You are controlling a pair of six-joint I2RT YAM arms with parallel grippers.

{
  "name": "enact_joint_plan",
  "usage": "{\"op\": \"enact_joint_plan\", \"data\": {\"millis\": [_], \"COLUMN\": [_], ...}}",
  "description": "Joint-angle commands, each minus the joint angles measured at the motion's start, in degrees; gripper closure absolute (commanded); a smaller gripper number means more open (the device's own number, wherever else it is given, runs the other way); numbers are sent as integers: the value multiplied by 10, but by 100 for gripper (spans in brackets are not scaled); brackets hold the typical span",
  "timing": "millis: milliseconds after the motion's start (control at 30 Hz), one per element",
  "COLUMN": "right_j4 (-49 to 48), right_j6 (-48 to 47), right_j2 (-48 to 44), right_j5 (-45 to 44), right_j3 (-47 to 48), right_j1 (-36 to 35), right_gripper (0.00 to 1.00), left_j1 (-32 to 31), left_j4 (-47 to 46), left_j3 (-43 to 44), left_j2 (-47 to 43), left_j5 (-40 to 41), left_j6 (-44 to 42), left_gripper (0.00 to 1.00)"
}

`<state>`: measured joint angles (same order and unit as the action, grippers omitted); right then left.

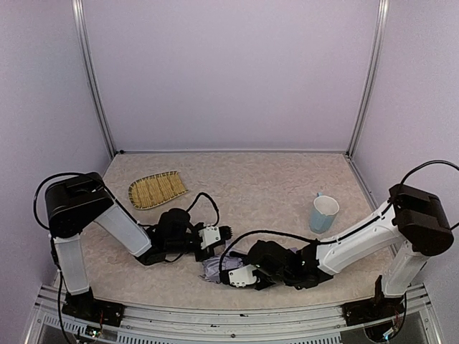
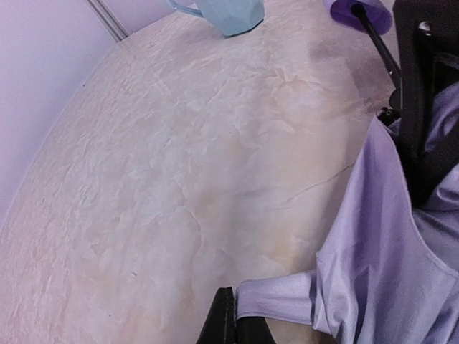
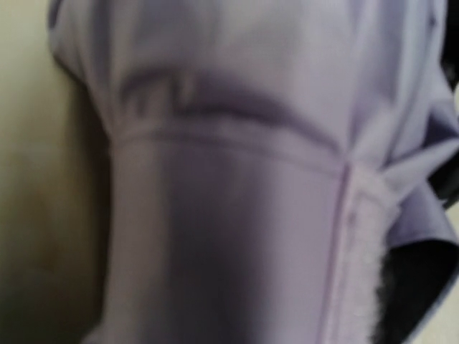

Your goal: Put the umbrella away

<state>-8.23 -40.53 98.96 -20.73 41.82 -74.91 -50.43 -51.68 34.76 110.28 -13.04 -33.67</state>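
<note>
The umbrella (image 1: 213, 267) lies collapsed near the table's front, a pale lilac crinkly bundle between my two grippers. In the left wrist view its fabric (image 2: 380, 251) fills the right side, with the thin black shaft (image 2: 378, 43) and lilac handle (image 2: 356, 10) at the top right. My left gripper (image 2: 235, 322) is shut on a narrow flap of that fabric; in the top view the left gripper (image 1: 221, 242) sits just above the bundle. My right gripper (image 1: 225, 273) presses into the bundle. The right wrist view shows only blurred lilac fabric (image 3: 237, 179); its fingers are hidden.
A light blue cup (image 1: 324, 213) stands at the right and shows in the left wrist view (image 2: 224, 14) too. A woven straw tray (image 1: 158, 189) lies at the back left. Metal posts and walls enclose the table's far side.
</note>
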Motion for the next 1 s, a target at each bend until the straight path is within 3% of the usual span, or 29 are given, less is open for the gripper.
{"op": "enact_joint_plan", "data": {"millis": [0,167,233,300,433,500,600,733,867,967], "right_j4": [158,167,169,168,181,189,205,236,312,386], "right_j6": [-34,-33,-33,-35,-24,-17,-5,17,44,68], "right_j2": [43,47,50,52,63,69,80,74,64,76], "right_j5": [60,47,37,24,13,8,2,46,146,241], "right_j3": [-46,-46,-44,-44,-36,-33,-24,-7,24,66], "right_j1": [-26,-26,-26,-26,-26,-26,-26,-25,-9,18], "right_gripper": [100,100,100,100,100,100,100,100,100,100], "left_j1": [19,8,5,4,-1,-5,-29,-109,-161,-178], "left_j4": [-27,62,93,135,192,217,260,240,99,-17], "left_j3": [90,107,107,113,118,121,115,19,-161,-248], "left_j2": [0,-1,-5,-9,-30,-50,-113,-269,-405,-452], "left_j5": [223,300,305,308,325,350,399,352,217,198], "left_j6": [10,21,35,53,77,88,117,165,234,269], "left_gripper": [100,100,95,83,41,33,32,38,43,39]}}
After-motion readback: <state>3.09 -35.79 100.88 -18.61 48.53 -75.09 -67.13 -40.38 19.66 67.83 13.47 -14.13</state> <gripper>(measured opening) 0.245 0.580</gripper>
